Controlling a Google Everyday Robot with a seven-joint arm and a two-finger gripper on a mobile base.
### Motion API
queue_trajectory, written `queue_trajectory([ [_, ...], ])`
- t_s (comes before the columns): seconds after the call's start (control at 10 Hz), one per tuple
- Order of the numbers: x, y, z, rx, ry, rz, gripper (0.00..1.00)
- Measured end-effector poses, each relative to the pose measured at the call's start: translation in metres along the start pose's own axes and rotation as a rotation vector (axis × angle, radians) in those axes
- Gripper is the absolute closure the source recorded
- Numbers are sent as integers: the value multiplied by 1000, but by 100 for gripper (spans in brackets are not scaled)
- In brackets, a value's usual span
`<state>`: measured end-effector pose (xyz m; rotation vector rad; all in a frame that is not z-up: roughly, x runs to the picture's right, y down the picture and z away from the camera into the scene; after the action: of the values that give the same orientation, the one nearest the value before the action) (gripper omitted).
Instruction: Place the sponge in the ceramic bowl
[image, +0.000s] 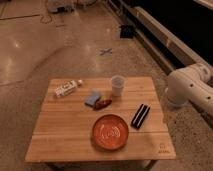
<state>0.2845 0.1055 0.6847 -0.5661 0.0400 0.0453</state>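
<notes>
The ceramic bowl (110, 131) sits near the front edge of the wooden desk (65, 135), a little toward picture-right of the middle, and its orange-red inside holds nothing. All places here are given relative to it.

The sponge (93, 97) lies on the desk behind the bowl and slightly to picture-left, apart from the bowl with bare wood between them. A small red-brown item (104, 103) lies against the sponge's nearer right corner, between sponge and bowl. Whether the two actually touch cannot be told. A white cup (117, 85) stands upright behind the bowl, farther back than the sponge and just to its picture-right. A black oblong thing (140, 116) lies flat just beside the bowl on the picture-right, slanted, with two pale lines along its length. A white packet or tube with dark printing (67, 88) lies well behind the bowl toward the far picture-left corner.

By count, the desk carries one sponge, one bowl, one cup, one red-brown item, one black oblong and one white packet, six things in all.

The white robot arm (192, 87) shows beyond the desk's picture-right edge, behind and to the right of the bowl, above the floor rather than over the desk. The gripper cannot be made out, so how its jaws stand cannot be told.

A blue cross (105, 51) marks the floor far behind the bowl.
</notes>
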Motion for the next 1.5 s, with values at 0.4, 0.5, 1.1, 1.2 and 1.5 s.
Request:
queue_trajectory([
  [0.4, 0, 0, 0, 0, 0, 0, 35],
  [0.5, 0, 0, 0, 0, 0, 0, 35],
  [1.1, 0, 0, 0, 0, 0, 0, 35],
  [1.2, 0, 0, 0, 0, 0, 0, 35],
  [1.5, 0, -1, -1, 1, 0, 1, 49],
])
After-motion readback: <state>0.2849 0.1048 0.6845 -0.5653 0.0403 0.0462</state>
